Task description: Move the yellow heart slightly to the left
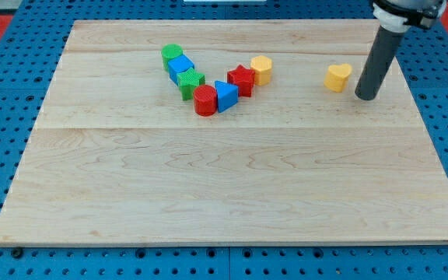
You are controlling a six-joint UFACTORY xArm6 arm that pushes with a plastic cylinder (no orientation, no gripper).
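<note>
yellow heart [337,77] | red star [241,79] | pale wood board [232,187] | dark rod [377,62]

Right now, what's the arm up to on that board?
My tip sits on the wooden board just to the view's right of the yellow heart, close beside it; whether they touch I cannot tell. That placement suits a push toward the view's left. Further left, the other blocks form a loose V: green cylinder, blue cube, green star, red cylinder, blue triangle, red star, yellow hexagon.
</note>
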